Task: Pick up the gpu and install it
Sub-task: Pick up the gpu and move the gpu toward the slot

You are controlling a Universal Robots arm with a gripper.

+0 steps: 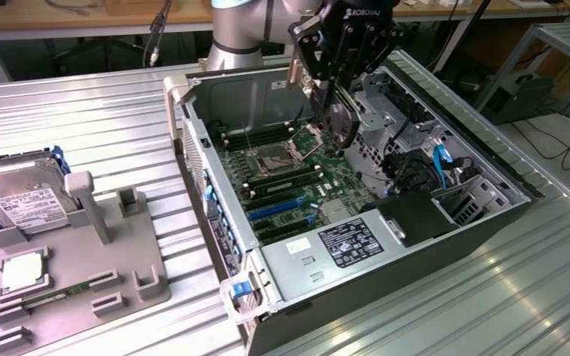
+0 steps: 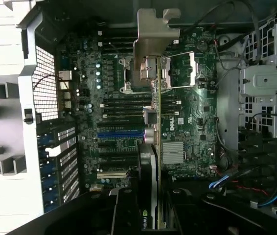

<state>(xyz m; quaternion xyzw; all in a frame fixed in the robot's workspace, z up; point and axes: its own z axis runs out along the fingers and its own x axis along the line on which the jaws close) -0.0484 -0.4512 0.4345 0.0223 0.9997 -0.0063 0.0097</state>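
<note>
Closest to me, on the exterior view's left, a grey holder tray [image 1: 116,274] carries a silver hard drive [image 1: 27,200] propped at its far end and a small square CPU chip [image 1: 23,271] lying flat in a pocket nearer me. Beside it the computer case [image 1: 444,245] lies open on its side. Inside it are the green motherboard [image 1: 285,185], a labelled power supply [image 1: 349,241] at the near end, and blue cables [image 1: 444,163] by the drive bays. Over the board hangs the gripper [image 1: 344,96], its dark fingers [image 2: 126,210] clamped one on each flat face of the gpu [image 1: 338,127]. The card sits edge-on between them, above the CPU socket [image 1: 270,159] and clear of the slots. Its silvery bracket [image 2: 155,29] sticks out well past the fingertips.
</note>
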